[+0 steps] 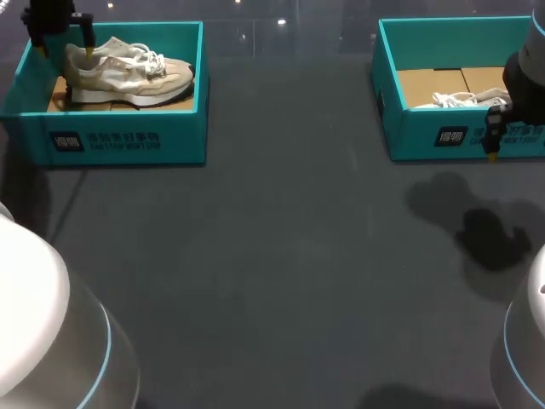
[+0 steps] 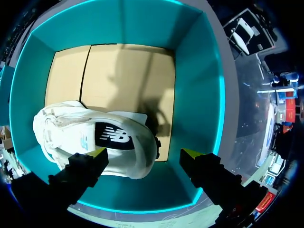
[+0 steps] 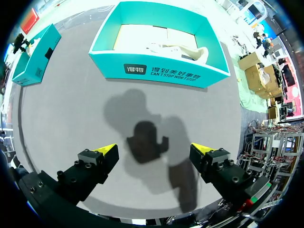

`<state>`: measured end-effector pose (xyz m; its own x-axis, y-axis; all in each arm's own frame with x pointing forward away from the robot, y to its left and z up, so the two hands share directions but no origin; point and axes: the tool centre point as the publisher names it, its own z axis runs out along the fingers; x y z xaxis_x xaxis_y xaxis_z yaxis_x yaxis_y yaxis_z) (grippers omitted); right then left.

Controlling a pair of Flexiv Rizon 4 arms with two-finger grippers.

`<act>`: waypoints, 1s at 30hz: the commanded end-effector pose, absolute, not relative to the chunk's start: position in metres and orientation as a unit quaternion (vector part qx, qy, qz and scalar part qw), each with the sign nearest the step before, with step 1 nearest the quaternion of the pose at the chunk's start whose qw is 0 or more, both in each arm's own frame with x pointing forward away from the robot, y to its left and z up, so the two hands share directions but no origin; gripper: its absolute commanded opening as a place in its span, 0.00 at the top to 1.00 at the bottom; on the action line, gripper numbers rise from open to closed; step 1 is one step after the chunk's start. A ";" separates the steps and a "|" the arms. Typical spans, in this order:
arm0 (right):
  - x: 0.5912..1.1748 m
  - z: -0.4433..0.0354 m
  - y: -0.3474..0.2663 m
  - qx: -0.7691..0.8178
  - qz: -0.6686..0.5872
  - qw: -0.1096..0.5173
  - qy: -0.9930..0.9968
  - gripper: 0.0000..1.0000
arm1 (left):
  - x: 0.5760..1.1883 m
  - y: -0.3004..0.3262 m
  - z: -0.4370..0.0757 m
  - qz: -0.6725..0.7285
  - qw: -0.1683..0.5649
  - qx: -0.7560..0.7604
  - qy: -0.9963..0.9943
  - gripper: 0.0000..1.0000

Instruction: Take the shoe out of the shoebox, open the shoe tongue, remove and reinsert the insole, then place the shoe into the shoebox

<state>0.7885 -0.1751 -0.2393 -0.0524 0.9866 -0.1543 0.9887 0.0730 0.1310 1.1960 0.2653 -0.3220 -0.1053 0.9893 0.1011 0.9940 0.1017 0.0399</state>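
Head view, upper left: my left gripper (image 1: pixel 64 49) gapes wide over the shoe (image 1: pixel 128 75) in its shoebox (image 1: pixel 128 136); right gripper (image 3: pixel 153 149) also open, but outside its shoebox's front wall.

Two teal shoeboxes, left shoebox (image 1: pixel 128 141) at ten o'clock, right shoebox (image 1: pixel 409 136) at two o'clock, two pale sneakers, left sneaker (image 1: pixel 128 72), right sneaker (image 1: pixel 460 100), one per box, two yellow-tipped grippers, left gripper (image 2: pixel 143 153), right gripper (image 3: pixel 154 149)
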 end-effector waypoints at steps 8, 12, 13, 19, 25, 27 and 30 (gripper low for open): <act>0.788 -0.240 -0.175 0.681 -0.005 0.102 0.725 0.00 | 1.205 0.270 -0.342 -0.030 0.036 -0.660 -0.749 0.07; 0.788 -0.240 -0.175 0.681 -0.005 0.102 0.725 0.00 | 1.204 0.271 -0.348 -0.025 0.038 -0.658 -0.752 0.15; 0.788 -0.240 -0.175 0.681 -0.005 0.102 0.725 0.00 | 1.204 0.271 -0.349 -0.024 0.038 -0.658 -0.752 0.16; 0.788 -0.240 -0.175 0.681 -0.005 0.102 0.725 0.00 | 1.205 0.271 -0.355 -0.019 0.041 -0.654 -0.755 0.19; 0.788 -0.240 -0.175 0.681 -0.005 0.102 0.725 0.00 | 1.204 0.273 -0.362 -0.013 0.046 -0.653 -0.756 0.24; 0.788 -0.240 -0.175 0.681 -0.005 0.102 0.725 0.00 | 1.203 0.273 -0.365 -0.011 0.047 -0.653 -0.756 0.25; 0.788 -0.240 -0.175 0.681 -0.005 0.102 0.725 0.00 | 1.201 0.274 -0.368 -0.011 0.047 -0.653 -0.756 0.26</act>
